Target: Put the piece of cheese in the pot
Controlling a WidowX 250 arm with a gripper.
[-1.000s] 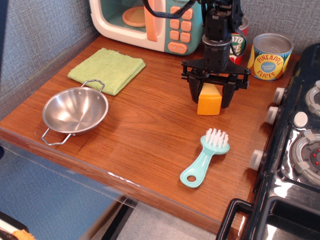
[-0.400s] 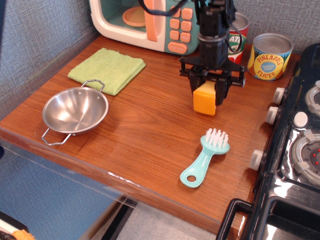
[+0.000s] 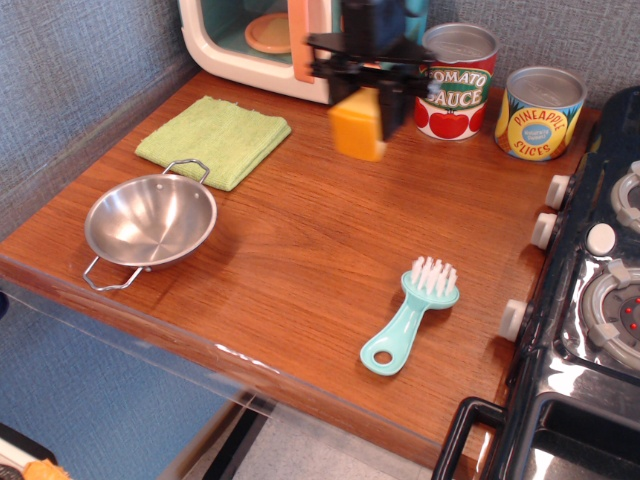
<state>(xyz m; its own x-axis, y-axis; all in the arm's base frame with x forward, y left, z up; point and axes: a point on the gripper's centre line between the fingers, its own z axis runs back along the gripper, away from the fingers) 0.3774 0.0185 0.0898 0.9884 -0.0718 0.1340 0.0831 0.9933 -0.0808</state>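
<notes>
My gripper [image 3: 366,105] is shut on the piece of cheese [image 3: 358,128], an orange wedge with a pale yellow face, and holds it in the air above the back middle of the wooden table. It looks motion-blurred. The pot [image 3: 150,220], a shallow shiny steel bowl with two wire loop handles, sits empty at the front left of the table, well to the left of and nearer than the gripper.
A green cloth [image 3: 214,139] lies behind the pot. A toy microwave [image 3: 262,40] stands at the back. A tomato sauce can [image 3: 456,82] and a pineapple can [image 3: 540,113] stand at the back right. A teal brush [image 3: 410,315] lies front right. A toy stove [image 3: 600,300] borders the right edge.
The gripper closed on the cheese, lifted it off the table and carried it up and to the left. The tomato can is now uncovered.
</notes>
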